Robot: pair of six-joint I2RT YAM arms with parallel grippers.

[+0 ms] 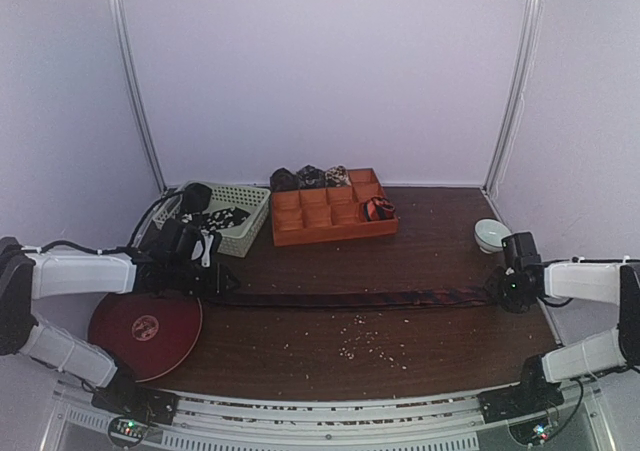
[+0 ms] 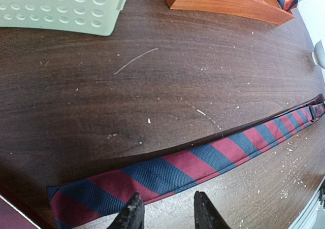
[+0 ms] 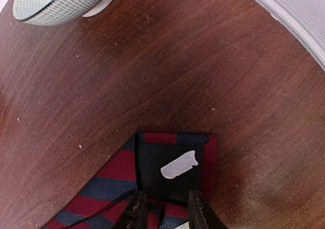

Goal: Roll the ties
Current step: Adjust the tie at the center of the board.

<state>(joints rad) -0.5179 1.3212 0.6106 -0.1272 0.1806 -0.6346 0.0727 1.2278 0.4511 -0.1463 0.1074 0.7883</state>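
You have one dark brown wooden table (image 1: 430, 261), its top strewn with pale crumbs (image 1: 365, 341), thickest toward the near middle. Lying directly on it: one red-and-navy striped tie (image 1: 350, 298), flat and stretched left to right across the middle; one orange compartmented tray (image 1: 330, 236), with dark coiled ties in its back-left compartments, and one pale green lattice basket (image 1: 250, 233) side by side toward the back; one round red disc (image 1: 145, 331) at near left; one small pale bowl (image 1: 490, 234) at right.

My top camera sits high behind the near edge of the table (image 1: 450, 351), looking forward and down over all of it. Both wrist cameras look down from close by, one at each end of the striped tie (image 1: 350, 297), which all three views share.
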